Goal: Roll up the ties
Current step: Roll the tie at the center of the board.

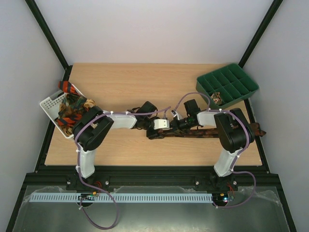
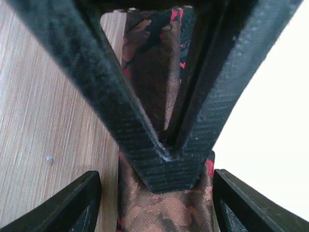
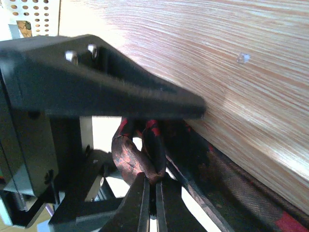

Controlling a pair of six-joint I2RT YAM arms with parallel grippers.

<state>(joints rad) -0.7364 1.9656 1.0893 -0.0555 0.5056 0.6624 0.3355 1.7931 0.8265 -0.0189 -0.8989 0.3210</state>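
Dark brown tie [image 1: 203,133] with red specks lay stretched flat across the table, running left-right, far end past the right edge. Its left end was folded into a small loop [image 3: 137,159]. More ties [image 1: 72,108], orange-black striped and tan-gold, sat bunched together at the left.

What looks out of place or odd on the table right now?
The brown tie's far end hangs past the table's right edge. More ties spill over the white basket's rim at left. Otherwise nothing odd: the right gripper pinches the tie mid-roll, and the left gripper's open fingers straddle it.
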